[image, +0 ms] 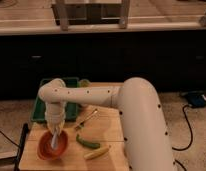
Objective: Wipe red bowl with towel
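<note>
The red bowl (52, 146) sits at the front left of the wooden table (103, 132). My gripper (56, 134) hangs just above the bowl, pointing down into it. A pale cloth, the towel (55, 142), hangs from the gripper into the bowl and touches its inside. The white arm reaches in from the right and bends over the table.
A green tray (41, 105) stands at the back left of the table. A fork (85, 121) lies mid-table. A green pepper (87, 142) and a yellow item (97, 153) lie right of the bowl. A dark counter rises behind.
</note>
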